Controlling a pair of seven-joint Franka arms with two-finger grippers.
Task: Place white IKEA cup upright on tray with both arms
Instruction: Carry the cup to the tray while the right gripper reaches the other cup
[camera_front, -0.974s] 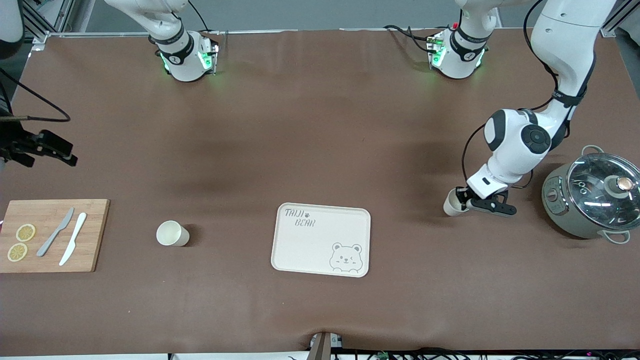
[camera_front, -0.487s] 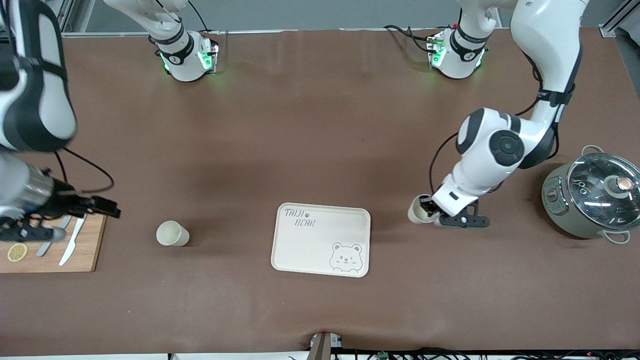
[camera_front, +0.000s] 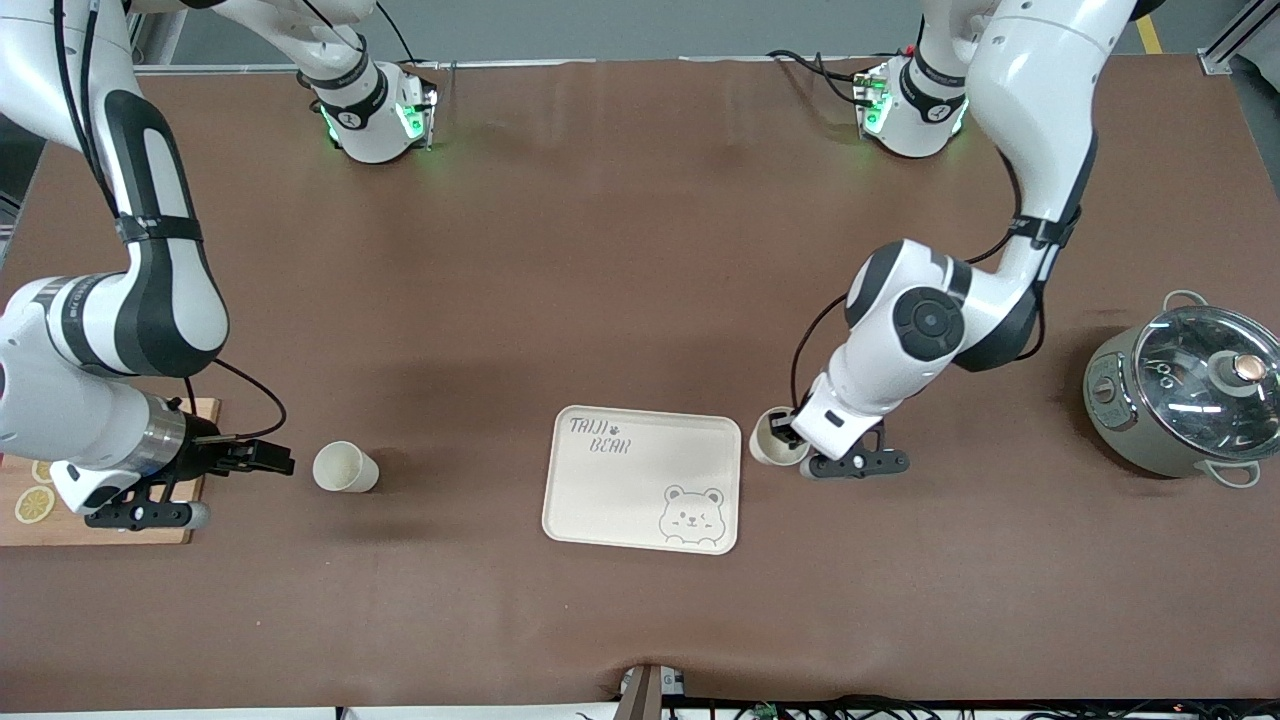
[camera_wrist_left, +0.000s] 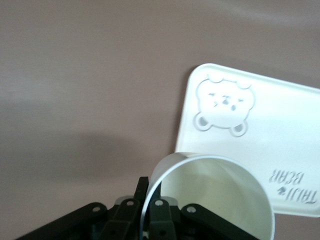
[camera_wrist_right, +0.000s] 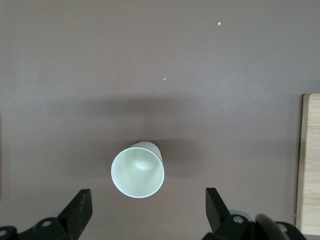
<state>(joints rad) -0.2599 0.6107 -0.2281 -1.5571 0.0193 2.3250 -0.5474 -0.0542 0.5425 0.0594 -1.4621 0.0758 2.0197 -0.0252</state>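
Two white cups are in view. My left gripper (camera_front: 786, 436) is shut on the rim of one cup (camera_front: 769, 443), one finger inside and one outside, over the table just beside the cream bear tray (camera_front: 640, 500) at the edge toward the left arm's end. In the left wrist view the left gripper (camera_wrist_left: 150, 192) pinches the cup (camera_wrist_left: 215, 200) wall, with the tray (camera_wrist_left: 285, 140) just past it. The other cup (camera_front: 345, 467) stands mouth up on the table toward the right arm's end. My right gripper (camera_front: 275, 463) is open beside it; in the right wrist view the right gripper (camera_wrist_right: 147, 207) is spread wide, short of that cup (camera_wrist_right: 137, 169).
A wooden cutting board (camera_front: 60, 535) with lemon slices (camera_front: 33, 503) lies under the right arm's wrist; its edge (camera_wrist_right: 310, 160) shows in the right wrist view. A grey pot with a glass lid (camera_front: 1185, 390) stands at the left arm's end of the table.
The left arm has carried its cup from near the pot to the tray's edge. The right arm has swung in and come down over the cutting board to beside the other cup.
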